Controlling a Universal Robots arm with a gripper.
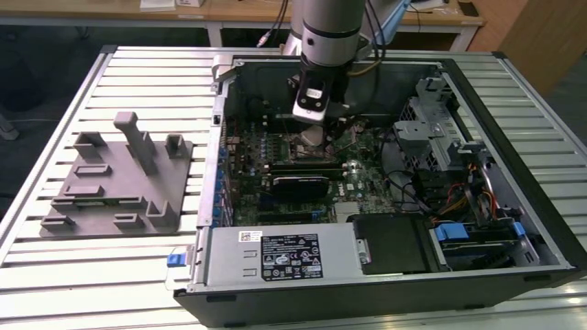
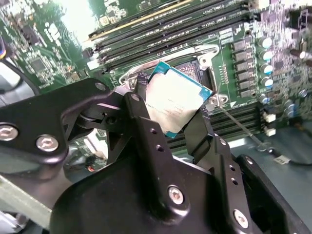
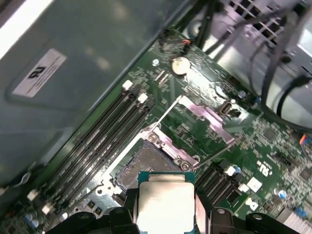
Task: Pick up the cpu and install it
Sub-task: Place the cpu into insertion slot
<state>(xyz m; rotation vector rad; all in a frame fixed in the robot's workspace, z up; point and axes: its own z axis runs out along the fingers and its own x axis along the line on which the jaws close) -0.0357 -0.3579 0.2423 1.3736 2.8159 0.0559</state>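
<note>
Black fingers (image 2: pixel 146 126) of the gripper (image 2: pixel 170 103) pinch the cpu (image 2: pixel 178 95) by two opposite edges, just above the open socket (image 3: pixel 141 163). It looks askew to that socket, so squaring and levelling it matter before contact.

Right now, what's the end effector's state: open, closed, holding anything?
End effector: closed on the cpu, holding it over the open socket.

The arm (image 1: pixel 328 14) is a silver-grey cylinder ringed by a black band. The gripper (image 2: pixel 173 97) is matt black; its fingers (image 2: pixel 146 131) are flat bars with small holes, joined to rounded links by silver socket-head screws (image 2: pixel 176 195).
</note>
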